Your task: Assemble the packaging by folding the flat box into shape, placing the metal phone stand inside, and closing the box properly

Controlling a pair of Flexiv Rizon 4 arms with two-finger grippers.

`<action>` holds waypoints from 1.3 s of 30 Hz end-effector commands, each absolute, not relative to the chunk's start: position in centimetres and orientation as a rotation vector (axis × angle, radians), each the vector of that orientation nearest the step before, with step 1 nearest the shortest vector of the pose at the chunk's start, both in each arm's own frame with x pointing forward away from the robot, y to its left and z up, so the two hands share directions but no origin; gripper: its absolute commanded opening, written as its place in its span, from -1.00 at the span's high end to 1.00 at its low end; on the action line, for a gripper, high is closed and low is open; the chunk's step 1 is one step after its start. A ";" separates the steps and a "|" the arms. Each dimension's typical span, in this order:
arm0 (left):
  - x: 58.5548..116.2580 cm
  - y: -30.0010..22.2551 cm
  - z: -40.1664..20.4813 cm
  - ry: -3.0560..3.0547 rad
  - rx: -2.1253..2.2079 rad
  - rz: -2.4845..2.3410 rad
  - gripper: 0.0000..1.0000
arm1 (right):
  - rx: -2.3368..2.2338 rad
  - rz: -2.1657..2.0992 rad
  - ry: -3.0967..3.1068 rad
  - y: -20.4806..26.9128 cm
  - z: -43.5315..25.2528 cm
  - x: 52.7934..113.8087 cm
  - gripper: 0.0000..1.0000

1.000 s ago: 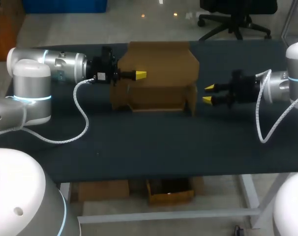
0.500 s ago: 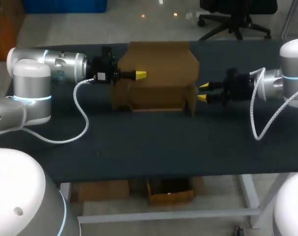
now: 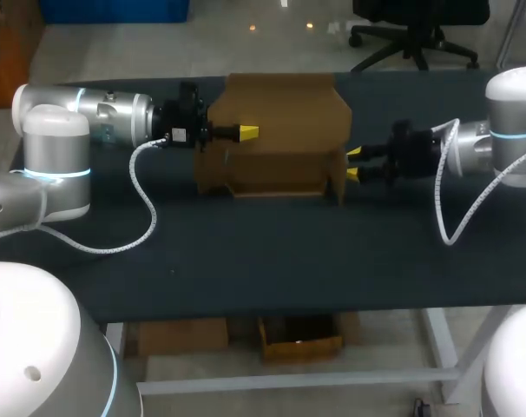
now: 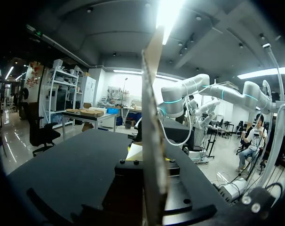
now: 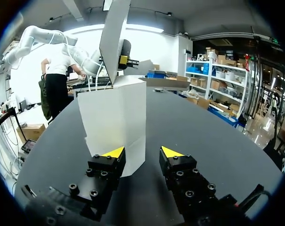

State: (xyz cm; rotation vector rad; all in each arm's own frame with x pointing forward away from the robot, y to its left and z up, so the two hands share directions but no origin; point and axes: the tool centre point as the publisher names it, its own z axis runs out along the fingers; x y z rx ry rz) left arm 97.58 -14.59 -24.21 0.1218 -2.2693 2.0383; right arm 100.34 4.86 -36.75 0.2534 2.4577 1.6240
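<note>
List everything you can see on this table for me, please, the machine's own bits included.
cardboard box: one, brown, half folded, far middle of the table, tall flap raised.
table: one, black, under everything.
left arm: one, silver-white, comes in from the left.
right arm: one, silver-white, comes in from the right.
left pincer: one, black with yellow tips, clamped on the box's raised flap.
right pincer: one, black with yellow tips, open, at the box's right wall.

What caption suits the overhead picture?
The left arm pinches a cardboard box by its upright flap; the right arm, jaws open, hovers beside it.
</note>
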 end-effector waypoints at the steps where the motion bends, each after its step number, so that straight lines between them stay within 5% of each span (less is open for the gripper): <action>1: 97.7 -14.5 -24.7 -2.267 0.119 2.038 1.00 | 0.230 1.638 2.461 5.2 -36.7 100.5 0.11; 39: 97.7 -14.5 -24.7 -2.267 0.119 2.038 1.00 | 0.172 1.684 2.482 7.9 -37.1 98.0 0.07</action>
